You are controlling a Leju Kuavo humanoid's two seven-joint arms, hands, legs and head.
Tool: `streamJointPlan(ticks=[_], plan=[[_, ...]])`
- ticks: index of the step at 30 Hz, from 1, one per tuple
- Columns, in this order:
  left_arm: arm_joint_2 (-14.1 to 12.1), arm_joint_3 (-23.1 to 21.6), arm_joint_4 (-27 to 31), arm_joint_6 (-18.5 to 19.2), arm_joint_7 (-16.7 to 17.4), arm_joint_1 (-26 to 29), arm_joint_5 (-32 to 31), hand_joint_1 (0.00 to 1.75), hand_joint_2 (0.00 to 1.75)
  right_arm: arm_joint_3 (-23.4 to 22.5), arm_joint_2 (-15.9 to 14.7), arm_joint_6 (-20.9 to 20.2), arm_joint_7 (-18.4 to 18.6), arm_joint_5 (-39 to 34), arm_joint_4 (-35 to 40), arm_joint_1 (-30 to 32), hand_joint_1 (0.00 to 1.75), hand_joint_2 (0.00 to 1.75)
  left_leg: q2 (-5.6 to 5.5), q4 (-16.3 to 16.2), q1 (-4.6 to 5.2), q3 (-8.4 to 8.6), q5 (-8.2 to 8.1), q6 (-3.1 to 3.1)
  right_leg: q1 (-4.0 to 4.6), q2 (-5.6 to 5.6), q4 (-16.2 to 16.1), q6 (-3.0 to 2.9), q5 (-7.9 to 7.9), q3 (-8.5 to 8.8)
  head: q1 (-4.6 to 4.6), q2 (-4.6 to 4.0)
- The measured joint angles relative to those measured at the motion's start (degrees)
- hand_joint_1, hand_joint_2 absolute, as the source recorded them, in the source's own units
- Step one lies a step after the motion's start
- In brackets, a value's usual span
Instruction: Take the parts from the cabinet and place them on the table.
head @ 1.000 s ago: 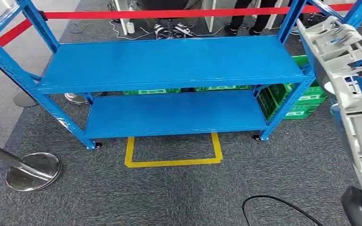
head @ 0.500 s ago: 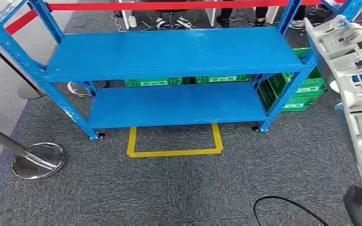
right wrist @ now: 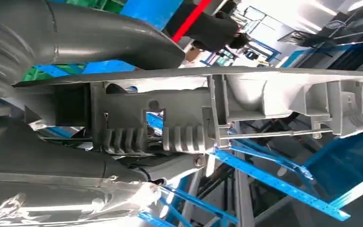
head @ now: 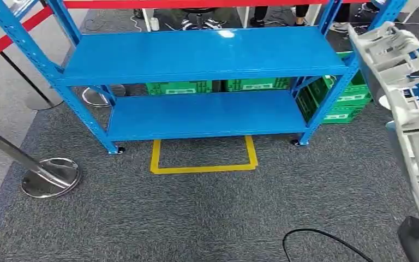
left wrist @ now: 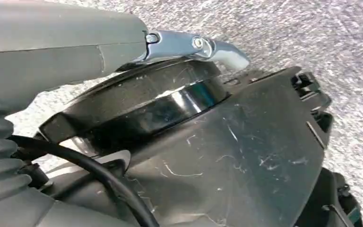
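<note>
A long light-grey moulded plastic part [head: 409,120] stands up along the right edge of the head view. My right hand [head: 414,245] grips its lower end at the bottom right corner. In the right wrist view the part [right wrist: 264,99] runs out from between the thick thumb and the fingers of my right hand [right wrist: 42,151]. The blue cabinet [head: 207,52] stands ahead with both shelves bare. My left hand [left wrist: 75,28] hangs low over the carpet; its fingers are hidden.
A yellow tape outline [head: 203,168] marks the carpet in front of the lower shelf [head: 202,114]. Green crates [head: 349,98] sit behind and to the right of the rack. A chrome stanchion base [head: 52,177] stands front left, a black cable [head: 327,237] loops near me, and people's feet [head: 196,23] are beyond.
The whole picture has shifted: the camera has moved, so the rack and tape outline sit higher in view. The grey part stays in my right hand.
</note>
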State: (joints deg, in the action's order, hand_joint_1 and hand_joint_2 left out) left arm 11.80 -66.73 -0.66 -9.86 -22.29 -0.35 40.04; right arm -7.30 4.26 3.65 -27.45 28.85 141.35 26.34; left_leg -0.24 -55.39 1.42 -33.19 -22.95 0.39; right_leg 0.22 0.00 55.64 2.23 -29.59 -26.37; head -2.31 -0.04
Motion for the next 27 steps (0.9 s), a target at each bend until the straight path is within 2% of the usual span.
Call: streamJointPlan(ticks=[1, 2, 3, 4, 5, 6, 7, 8, 9, 10, 11, 12, 13, 14, 15, 17, 18, 19, 20, 21, 22, 23, 24, 25, 26, 27], plan=[[-0.02, 0.00, 0.00, -0.19, 0.00, 0.00, -0.35, 0.00, 1.75, -0.04, 0.00, 0.04, 0.00, -0.15, 0.02, 0.04, 1.75, 1.75, -0.02, 0.03, -0.11, -0.09, 0.29, -0.28, 0.12, 0.01, 0.24, -0.28, 0.14, -0.28, 0.11, 0.02], [-0.02, 0.00, 0.00, -0.48, 0.02, 0.01, -0.70, 0.00, 1.75, -0.09, 0.02, 0.00, 0.00, -0.57, 0.02, 0.02, 1.75, 1.75, -0.05, 0.01, -0.04, -0.14, 0.48, -0.56, 0.02, -0.04, 0.05, -0.90, 0.50, -0.48, 0.09, 0.02], [-0.07, -0.02, 0.00, -0.87, 0.22, 0.00, -1.05, 0.00, 1.75, -0.09, 0.13, -0.04, 0.02, -1.03, 0.02, -0.02, 1.75, 1.75, -0.17, -0.47, 0.00, -0.45, -0.54, -0.93, -0.34, -0.34, -0.25, -1.49, 0.97, -0.56, 0.11, 0.02], [-0.06, -0.02, 0.00, -0.94, 0.26, -0.01, -1.16, 0.00, 1.75, -0.11, 0.15, -0.07, 0.02, -1.16, 0.02, 0.02, 1.75, 1.75, -0.11, -1.96, -0.01, -1.03, -2.51, -1.29, -0.38, -0.30, -0.25, -1.88, 1.26, -0.57, -0.16, 0.02], [-0.07, -0.04, 0.00, -1.03, 0.33, -0.02, -1.22, 0.00, 1.75, -0.15, 0.20, -0.09, 0.02, -1.31, 0.04, 0.06, 1.75, 1.75, -0.11, -6.30, -0.11, -2.58, -5.98, -1.68, -0.39, -0.33, -0.23, -2.18, 1.67, -1.03, -0.49, 0.02], [-0.07, -0.04, 0.00, -1.14, 0.33, -0.09, -1.24, 0.00, 1.75, -0.20, 0.24, -0.09, 0.04, -1.33, 0.04, 0.11, 1.75, 1.75, -0.12, -11.11, -0.11, -4.20, -8.73, -1.91, -0.37, -0.33, -0.15, -2.23, 2.05, -1.47, -0.42, 0.02], [-0.09, -0.04, 0.00, -1.25, 0.31, -0.21, -1.22, 0.00, 1.75, -0.26, 0.26, -0.18, 0.07, -1.33, 0.02, 0.14, 1.75, 1.75, -0.12, -15.43, -0.09, -5.50, -10.51, -2.03, -0.32, -0.36, -0.07, -2.25, 2.37, -1.93, -0.44, 0.02], [-0.11, -0.04, 0.00, -1.31, 0.33, -0.31, -1.22, 0.00, 1.75, -0.33, 0.35, -0.44, 0.09, -1.33, 0.02, 0.18, 1.75, 1.75, -0.12, -17.59, -0.09, -5.79, -10.84, -2.07, -0.30, -0.38, 0.01, -2.26, 2.56, -2.33, -0.42, 0.02], [-0.11, -0.04, 0.00, -1.33, 0.35, -0.31, -1.22, 0.00, 1.75, -0.39, 0.39, -0.55, 0.09, -1.31, 0.02, 0.28, 1.75, 1.75, -0.11, -17.07, -0.10, -4.83, -9.75, -2.04, -0.28, -0.37, 0.16, -2.18, 2.69, -2.64, -0.44, 0.02], [-0.11, -0.04, 0.00, -1.35, 0.44, -0.27, -1.22, 0.00, 1.75, -0.46, 0.48, -0.59, 0.09, -1.31, 0.02, 0.45, 1.75, 1.75, -0.11, -14.22, -0.11, -2.86, -7.68, -1.91, -0.28, -0.30, 0.34, -2.13, 2.80, -2.89, -0.44, 0.02], [-0.11, -0.04, 0.00, -1.35, 0.65, -0.21, -1.24, 0.00, 1.75, -0.55, 0.52, -0.61, 0.09, -1.31, 0.02, 0.65, 1.75, 1.75, -0.11, -9.54, -0.12, -0.08, -5.27, -1.76, -0.28, -0.23, 0.52, -2.07, 2.83, -2.99, -0.44, 0.02], [-0.11, -0.04, 0.00, -1.35, 0.70, -0.04, -1.27, 0.00, 1.75, -0.72, 0.59, -0.61, 0.09, -1.29, 0.02, 0.74, 1.75, 1.75, -0.63, -4.50, -0.17, 2.64, -3.28, -1.61, -0.28, 0.10, 0.71, -1.97, 2.84, -3.13, -0.46, 0.02], [-0.11, -0.04, 0.00, -1.35, 0.68, -0.08, -1.27, 0.00, 1.75, -0.98, 0.72, -0.63, 0.07, -1.35, 0.02, 0.74, 1.75, 1.75, -2.90, -1.70, -0.36, 4.35, -3.30, -1.28, -0.18, 0.35, 0.86, -1.67, 2.86, -4.27, -0.37, 0.02], [0.09, -0.04, 0.00, -1.33, 0.68, -0.03, -1.27, 0.00, 1.75, -1.14, 0.79, -0.76, 0.09, -1.36, 0.02, 0.57, 1.75, 1.75, -3.04, -0.94, -0.62, 4.27, -3.18, -1.04, -0.04, 0.60, 1.18, -1.33, 3.15, -4.51, -0.31, 0.02], [0.07, -0.04, 0.00, -1.31, 0.68, 0.00, -1.27, 0.00, 1.75, -1.33, 0.83, -0.79, 0.04, -1.49, 0.04, 0.61, 1.75, 1.75, -2.70, -0.79, -0.50, 3.88, -3.24, -0.94, -0.06, 0.93, 1.42, -1.00, 3.45, -4.60, -0.48, 0.02], [0.09, -0.04, 0.00, -1.20, 0.98, -0.07, -1.35, 0.00, 1.75, -1.82, 1.01, -0.92, 0.09, -1.88, 0.07, 0.81, 1.75, 1.75, -1.75, 0.07, -0.58, 3.77, -4.00, -0.23, 0.04, 1.71, 1.76, -0.38, 3.83, -5.56, -0.46, 0.02], [0.20, -0.04, 0.00, -1.20, 1.07, -0.06, -1.38, 0.00, 1.75, -2.25, 1.16, -1.01, 0.18, -2.21, 0.09, 0.85, 1.75, 1.75, -1.07, 0.17, -1.10, 3.66, -3.80, 0.11, 0.11, 1.61, 2.42, -0.12, 3.28, -6.44, -0.40, 0.02], [0.13, -0.04, 0.00, -1.18, 1.18, -0.07, -1.38, 0.00, 1.75, -2.51, 1.22, -1.07, 0.28, -2.45, 0.18, 0.88, 1.75, 1.75, -0.78, 0.18, -1.09, 3.64, -3.77, 0.20, 0.16, 1.07, 3.81, 0.38, 2.06, -6.85, -0.13, 0.02], [0.13, -0.02, 0.00, -1.18, 1.22, -0.06, -1.40, 0.00, 1.75, -2.86, 1.44, -1.25, 0.35, -2.69, 0.20, 0.80, 1.75, 1.75, -0.30, 0.18, -1.06, 3.59, -3.70, 0.61, -0.09, 0.62, 8.03, 0.91, -0.42, -8.68, 0.15, 0.02], [0.13, -0.02, 0.00, -1.18, 1.33, -0.03, -1.40, 0.00, 1.75, -3.08, 1.62, -1.31, 0.46, -2.91, 0.20, 0.79, 1.75, 1.75, 0.28, 0.15, -1.01, 3.52, -3.63, 0.72, -0.27, 0.46, 13.14, 1.22, -2.71, -10.82, 0.08, 0.02], [0.09, -0.02, 0.00, -1.18, 1.40, -0.02, -1.40, 0.00, 1.75, -3.32, 1.71, -1.36, 0.52, -3.04, 0.20, 0.81, 1.75, 1.75, 0.78, 0.12, -0.99, 3.44, -3.56, 0.81, -0.35, 0.43, 17.56, 1.43, -4.40, -12.74, 0.17, 0.02], [0.05, -0.02, 0.00, -1.18, 1.49, -0.01, -1.40, 0.00, 1.75, -3.60, 1.81, -1.36, 0.68, -3.12, 0.20, 0.82, 1.75, 1.75, 1.34, 0.09, -0.98, 3.40, -3.53, 0.83, -0.41, 0.42, 20.36, 1.55, -5.04, -13.88, 0.15, 0.02], [0.04, -0.02, 0.00, -1.18, 1.57, -0.01, -1.38, 0.00, 1.75, -3.82, 1.92, -1.36, 0.72, -3.13, 0.20, 0.86, 1.75, 1.75, 1.78, 0.08, -0.98, 3.42, -3.52, 0.83, -0.48, 0.38, 20.17, 1.56, -4.38, -13.64, 0.15, 0.02], [0.04, 0.00, 0.00, -1.18, 1.68, 0.00, -1.38, 0.00, 1.75, -4.07, 1.99, -1.36, 0.74, -3.13, 0.20, 0.87, 1.75, 1.75, 2.41, 0.06, -0.98, 3.45, -3.52, 0.82, -0.53, 0.23, 17.12, 1.58, -2.39, -11.91, 0.15, 0.02], [0.04, 0.00, 0.00, -1.18, 1.73, 0.01, -1.35, 0.00, 1.75, -4.22, 2.10, -1.38, 0.74, -3.13, 0.22, 0.88, 1.75, 1.75, 2.93, 0.03, -0.99, 3.51, -3.53, 0.80, -0.59, -0.29, 11.79, 1.57, 0.21, -8.98, 0.15, 0.02], [0.04, 0.02, 0.00, -1.18, 1.73, 0.05, -1.33, 0.00, 1.75, -4.26, 2.12, -1.38, 0.74, -3.15, 0.24, 0.87, 1.75, 1.75, 3.46, 0.00, -1.01, 3.62, -3.56, 0.71, -0.63, -1.81, 5.98, 1.64, 2.52, -5.70, 0.15, 0.02]])
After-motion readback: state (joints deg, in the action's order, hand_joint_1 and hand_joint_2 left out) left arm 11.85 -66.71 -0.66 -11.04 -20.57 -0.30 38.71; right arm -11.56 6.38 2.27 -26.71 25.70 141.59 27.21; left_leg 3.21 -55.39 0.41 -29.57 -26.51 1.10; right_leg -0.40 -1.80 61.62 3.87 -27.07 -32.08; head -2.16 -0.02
